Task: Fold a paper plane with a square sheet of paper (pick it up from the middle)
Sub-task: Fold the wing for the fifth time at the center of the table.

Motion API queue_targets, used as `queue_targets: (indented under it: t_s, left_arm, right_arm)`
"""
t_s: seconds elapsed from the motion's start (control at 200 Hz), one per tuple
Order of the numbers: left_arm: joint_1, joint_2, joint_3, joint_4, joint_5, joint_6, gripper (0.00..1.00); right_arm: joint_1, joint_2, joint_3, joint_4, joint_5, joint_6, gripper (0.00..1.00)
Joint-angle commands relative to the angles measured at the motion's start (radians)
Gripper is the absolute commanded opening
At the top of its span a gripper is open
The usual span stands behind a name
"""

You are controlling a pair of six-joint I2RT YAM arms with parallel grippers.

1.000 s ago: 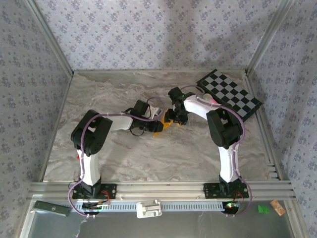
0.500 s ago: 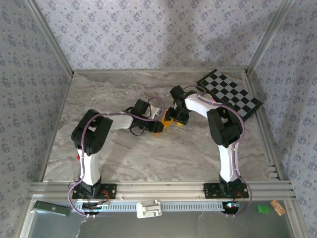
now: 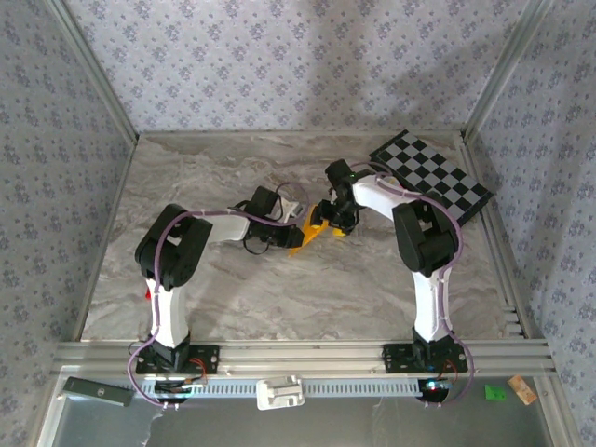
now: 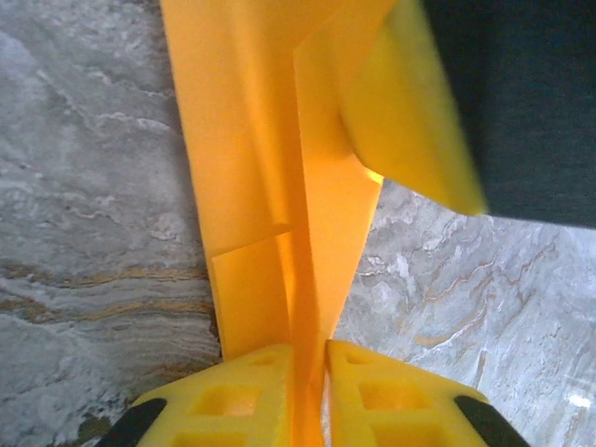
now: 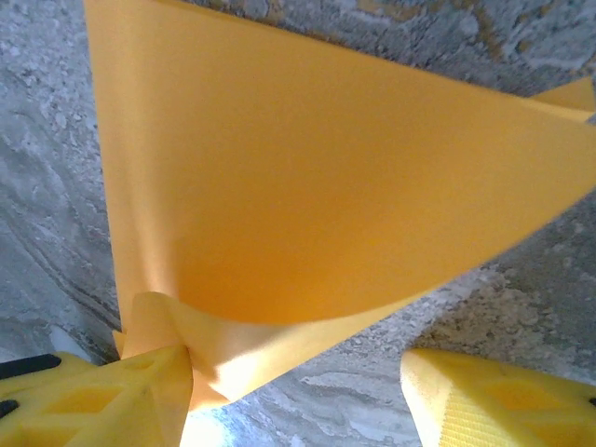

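Left wrist view is showing me my left gripper (image 4: 310, 363), newly tightened, pinching the half-folded sheet of paper (image 4: 247, 140) near the middle of the table, while my right gripper (image 5: 298, 372) is hanging open against a flap, so creasing is probably advancing.

A grey marble-patterned table (image 3: 233, 298) is carrying everything, with patterned panels (image 3: 279, 65) standing along its left, far and right sides. A black-and-white checkered board (image 3: 433, 175) is lying at the far right corner, set at an angle, one corner reaching the right edge. Near the middle the folded paper (image 3: 312, 233) is showing orange-yellow — whether it is resting on the surface cannot be told. A small red thing (image 3: 147, 292) is sitting near the left, partly hidden.
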Motion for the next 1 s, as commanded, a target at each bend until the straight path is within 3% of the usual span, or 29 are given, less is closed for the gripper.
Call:
queue_targets:
  t_s: [0.0, 0.25, 0.54, 0.815, 0.994]
  left_arm:
    - [0.015, 0.045, -0.033, 0.019, 0.051, -0.067, 0.14]
    - [0.021, 0.057, -0.030, 0.043, 0.097, -0.146, 0.10]
    - [0.021, 0.067, -0.035, 0.054, 0.082, -0.191, 0.08]
    - [0.022, 0.070, -0.041, 0.058, 0.074, -0.211, 0.07]
    - [0.022, 0.071, -0.042, 0.060, 0.073, -0.216, 0.07]
  right_arm:
    - [-0.023, 0.019, -0.069, 0.060, -0.024, -0.021, 0.65]
    - [-0.082, -0.108, -0.161, 0.243, -0.137, -0.073, 0.65]
    - [-0.110, -0.285, -0.389, 0.561, -0.252, -0.035, 0.61]
    - [-0.035, -0.262, -0.460, 0.739, -0.287, 0.064, 0.36]
    - [-0.004, -0.189, -0.424, 0.771, -0.298, 0.093, 0.27]
